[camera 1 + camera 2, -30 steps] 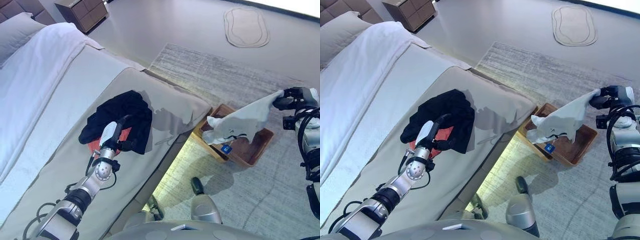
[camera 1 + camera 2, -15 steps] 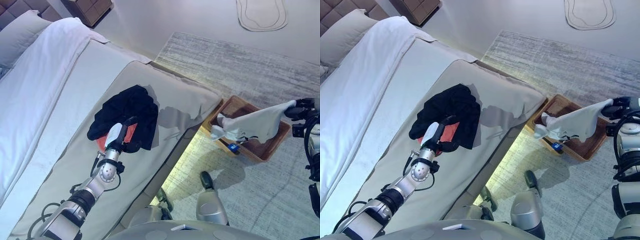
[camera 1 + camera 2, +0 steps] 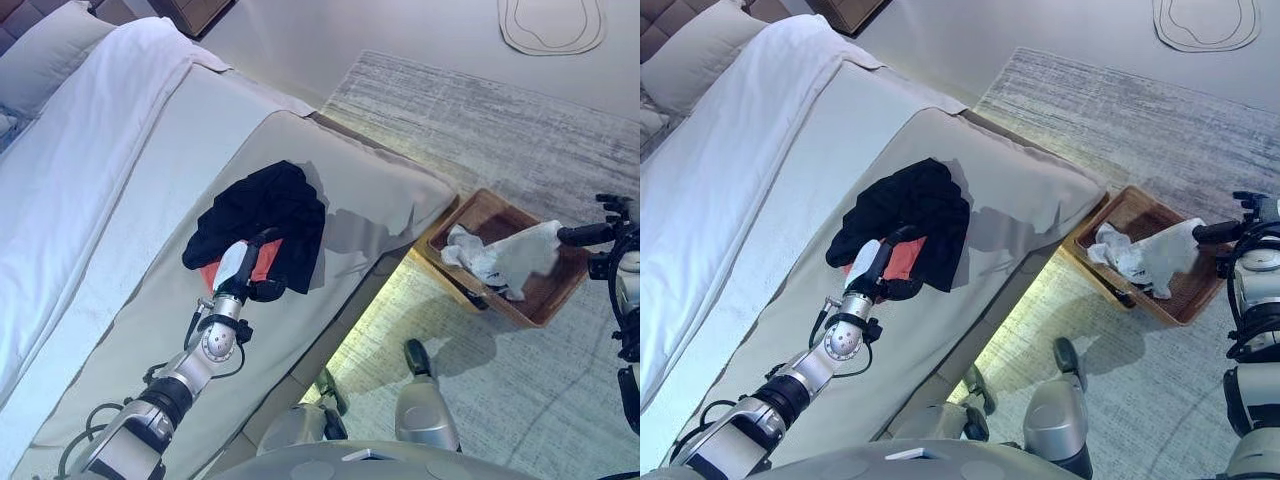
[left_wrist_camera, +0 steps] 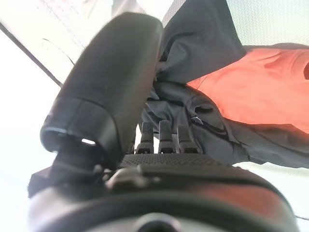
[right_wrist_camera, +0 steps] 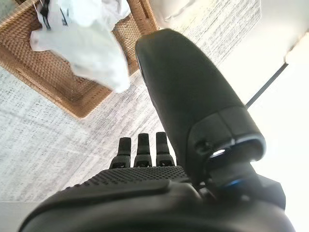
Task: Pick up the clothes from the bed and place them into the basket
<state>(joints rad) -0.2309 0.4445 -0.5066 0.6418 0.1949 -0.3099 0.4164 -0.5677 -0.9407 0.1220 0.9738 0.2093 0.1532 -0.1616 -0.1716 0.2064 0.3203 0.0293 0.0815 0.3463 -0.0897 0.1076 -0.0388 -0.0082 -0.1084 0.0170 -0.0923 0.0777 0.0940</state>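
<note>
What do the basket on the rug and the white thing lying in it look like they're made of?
The basket looks like woven wicker or rattan, brown and matte: a fine weave pattern shows across its walls and floor. The white garment looks like soft, thin fabric, perhaps cotton, since it lies crumpled and folded; the exact fibre cannot be told.

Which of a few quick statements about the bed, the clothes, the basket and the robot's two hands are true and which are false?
1. The white garment lies in the wicker basket. True.
2. The right hand is curled round the white garment. False: its fingers are straight and hold nothing.
3. Black clothing is on the bed. True.
4. The left hand hangs over the basket. False: it is at the black and red clothes on the bed.
5. The basket stands on the bed. False: it stands on the rug beside the bed.
</note>
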